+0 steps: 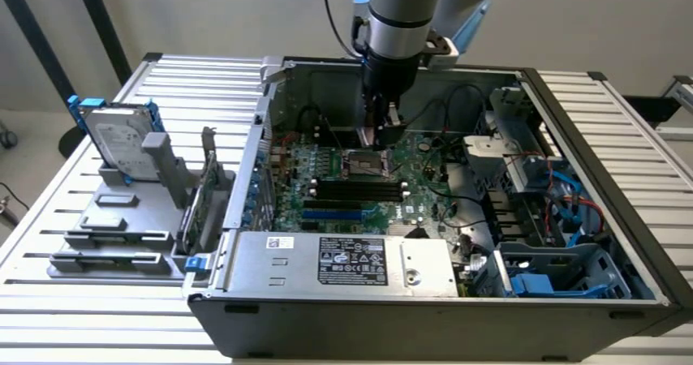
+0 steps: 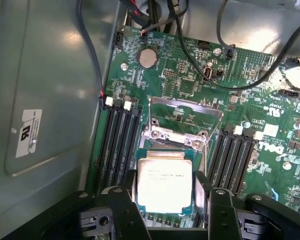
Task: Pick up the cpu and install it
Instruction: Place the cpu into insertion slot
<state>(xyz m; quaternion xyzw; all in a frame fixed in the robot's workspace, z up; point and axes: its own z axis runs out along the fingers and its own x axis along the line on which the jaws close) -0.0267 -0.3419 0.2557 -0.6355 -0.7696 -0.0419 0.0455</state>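
The exterior view takes in the table (image 1: 634, 130), the open case (image 1: 433, 320) on it, a hard drive (image 1: 114, 142) standing outside the case on that view's left, and the arm (image 1: 403, 16) reaching down with the gripper (image 1: 381, 140) just above the socket (image 1: 368, 167). The wrist view gives the close detail: the green board (image 2: 250, 75), the socket's raised plate (image 2: 185, 114), and the cpu (image 2: 164, 182) clamped flat between the black fingers (image 2: 124, 202), over the socket.

The flat square silver-grey metal cpu (image 2: 164, 182) bears faint dark print. The green circuit motherboard (image 2: 190, 85) carries black memory slots (image 2: 117, 145) with white end clips.
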